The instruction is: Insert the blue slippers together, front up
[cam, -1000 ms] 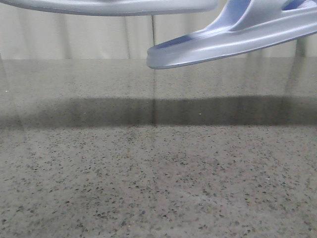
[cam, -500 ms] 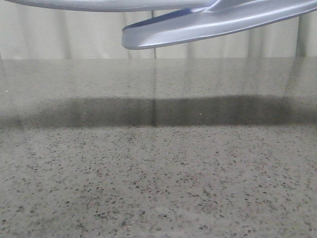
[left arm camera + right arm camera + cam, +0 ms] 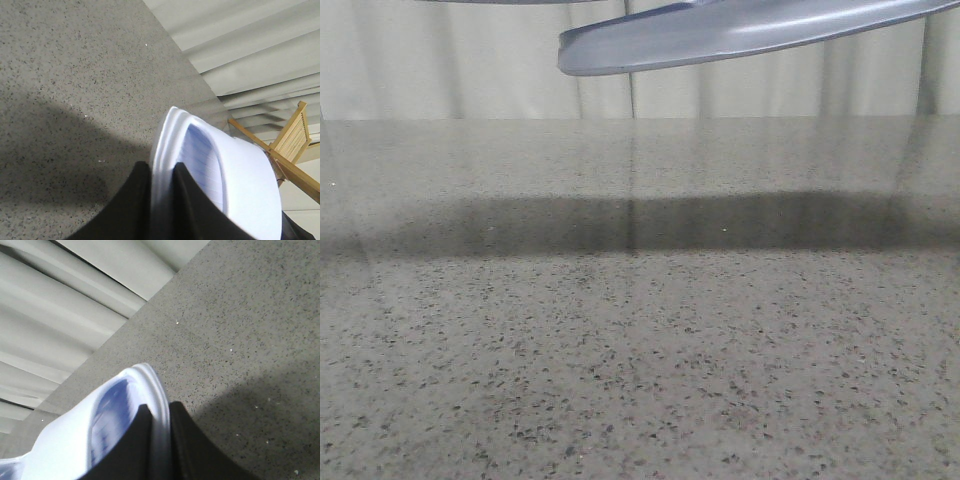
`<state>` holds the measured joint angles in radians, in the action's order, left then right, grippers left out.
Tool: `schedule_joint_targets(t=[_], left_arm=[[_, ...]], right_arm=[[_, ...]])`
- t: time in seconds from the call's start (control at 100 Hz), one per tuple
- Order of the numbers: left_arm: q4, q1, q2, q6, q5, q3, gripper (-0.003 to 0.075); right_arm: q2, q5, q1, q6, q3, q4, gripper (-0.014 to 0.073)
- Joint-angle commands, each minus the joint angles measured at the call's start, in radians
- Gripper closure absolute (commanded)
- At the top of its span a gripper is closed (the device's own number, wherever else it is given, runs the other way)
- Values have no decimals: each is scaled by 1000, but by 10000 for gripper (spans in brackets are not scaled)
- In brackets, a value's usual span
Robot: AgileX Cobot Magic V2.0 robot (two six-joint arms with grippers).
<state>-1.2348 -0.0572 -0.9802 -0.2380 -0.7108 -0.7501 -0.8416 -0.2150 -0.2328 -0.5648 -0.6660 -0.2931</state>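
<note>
Both blue slippers are held in the air above the table. In the front view only the sole and edge of one blue slipper (image 3: 750, 35) show, along the top from the middle to the right. A thin sliver of the other (image 3: 500, 1) shows at the top left. No gripper appears in that view. In the left wrist view my left gripper (image 3: 161, 169) is shut on the sole rim of one slipper (image 3: 245, 175), its smooth, pale outer side facing the camera. In the right wrist view my right gripper (image 3: 160, 409) is shut on the rim of the other slipper (image 3: 65, 440).
A grey speckled table (image 3: 640, 350) fills the front view, with a dark shadow band across its middle. White curtains (image 3: 470, 70) hang behind it. A wooden chair (image 3: 295, 135) stands beyond the table's far edge in the left wrist view.
The right-hand slipper has moved up and to the left in the front view. The left-hand slipper has risen almost out of the frame's top.
</note>
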Motion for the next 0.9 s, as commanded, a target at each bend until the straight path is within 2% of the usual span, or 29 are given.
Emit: schedule_joint_targets(t=[0.0, 0.29, 0.67, 0.89], left_arm=[[-68, 2, 17, -1, 2, -28, 704], [-75, 2, 17, -2, -11, -28, 704], [-93, 2, 17, -5, -36, -28, 704], [-164, 2, 17, -53, -52, -28, 704]], right_arm=[[15, 90, -2, 5, -36, -16, 676], [15, 126, -82, 5, -36, -17, 675], [15, 165, -88, 5, -36, -47, 675], [15, 200, -102, 5, -36, -61, 675]])
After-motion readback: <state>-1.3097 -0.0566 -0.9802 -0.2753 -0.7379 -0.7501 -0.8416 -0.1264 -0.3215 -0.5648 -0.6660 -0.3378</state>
